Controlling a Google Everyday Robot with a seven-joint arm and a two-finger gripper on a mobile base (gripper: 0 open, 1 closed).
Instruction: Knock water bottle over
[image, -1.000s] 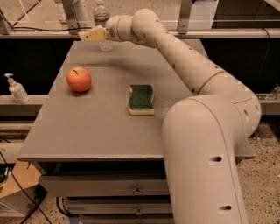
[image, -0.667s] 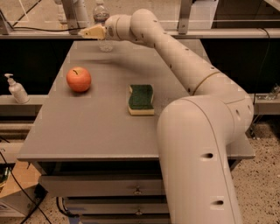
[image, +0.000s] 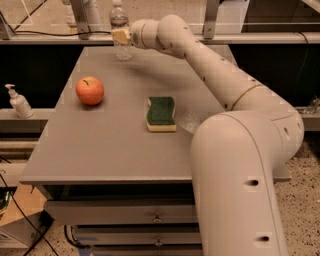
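The water bottle (image: 119, 19), clear with a white cap, stands upright at the far edge of the grey table (image: 100, 150). My gripper (image: 119, 36) is at the end of the long white arm reaching over the table. It sits right at the bottle's middle and covers part of it. The bottle's lower part shows below the gripper.
A red apple (image: 90, 90) lies on the table's left side. A green and yellow sponge (image: 161, 113) lies near the middle. A white pump dispenser (image: 19, 102) stands on a shelf to the left. Metal posts stand behind the table, and drawers (image: 125, 215) are below it.
My gripper has moved a little to the right, from just left of the bottle to right at it. The bottle still stands upright.
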